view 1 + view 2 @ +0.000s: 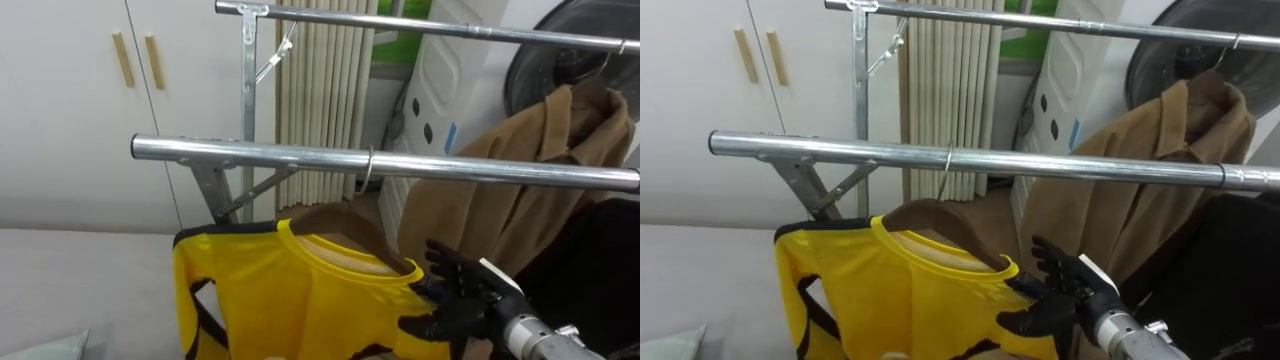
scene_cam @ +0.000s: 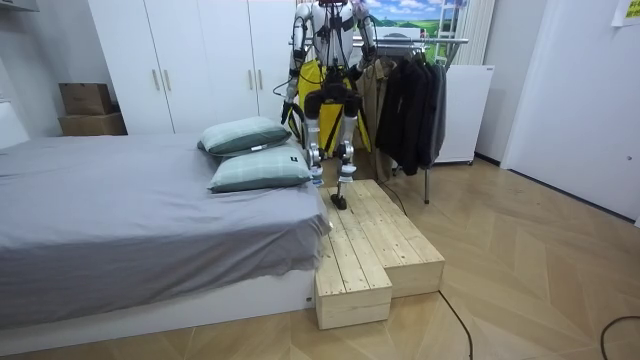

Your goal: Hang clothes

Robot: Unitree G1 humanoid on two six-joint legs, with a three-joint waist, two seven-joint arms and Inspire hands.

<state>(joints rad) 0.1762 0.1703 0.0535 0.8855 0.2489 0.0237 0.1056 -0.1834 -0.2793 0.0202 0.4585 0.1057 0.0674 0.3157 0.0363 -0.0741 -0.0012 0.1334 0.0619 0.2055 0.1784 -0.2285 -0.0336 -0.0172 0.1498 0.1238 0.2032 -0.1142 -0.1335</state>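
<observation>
Yellow shirt (image 1: 280,300): on a brown wooden hanger (image 1: 335,222), whose hook sits over the near metal rail (image 1: 450,168); the shirt hangs below the rail, at 6 o'clock from the hook.
Right hand (image 1: 462,295): at 3 o'clock of the collar, fingers spread wide, against the shirt's shoulder edge, gripping nothing.
Left hand (image 2: 287,112): low at the robot's side in the room view; it is open.
Tan coat (image 1: 530,170): on the far rail (image 1: 450,30), at 2 o'clock from the shirt.
Robot: on the wooden platform (image 2: 375,250) beside the bed (image 2: 130,220), facing the rack.
</observation>
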